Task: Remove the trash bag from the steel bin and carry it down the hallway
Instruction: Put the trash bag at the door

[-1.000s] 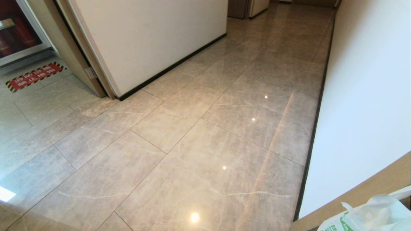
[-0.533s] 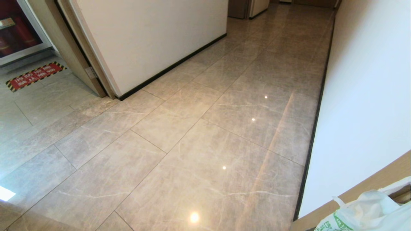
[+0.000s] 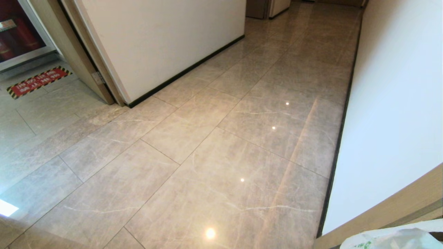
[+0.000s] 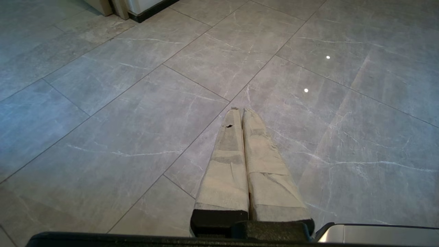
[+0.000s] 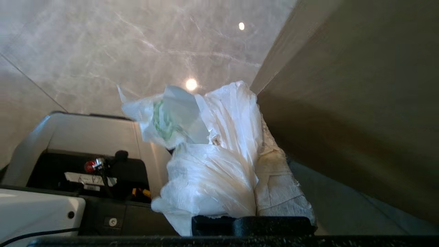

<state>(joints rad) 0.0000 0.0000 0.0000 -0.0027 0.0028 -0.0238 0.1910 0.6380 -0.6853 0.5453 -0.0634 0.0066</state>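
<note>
Bag (image 5: 205,171) hangs pinched in the closed right gripper (image 5: 255,171) at 5 o'clock — best carried clear of the wall (image 3: 391,103); left gripper (image 4: 241,113) closed, empty.

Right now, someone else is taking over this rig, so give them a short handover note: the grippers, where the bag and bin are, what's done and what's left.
Right gripper: shut on the trash bag, low at the robot's right, next to a wooden panel. The head view catches only the bag's top at its bottom right corner.
Left gripper: shut, empty, parked over the floor tiles.
The steel bin is in no view, so the bag appears to be out of it already.
The hallway runs ahead between white walls, with nothing on its visible tiles.
Left to do: carry the bag down the hallway, keeping the grip closed.
</note>
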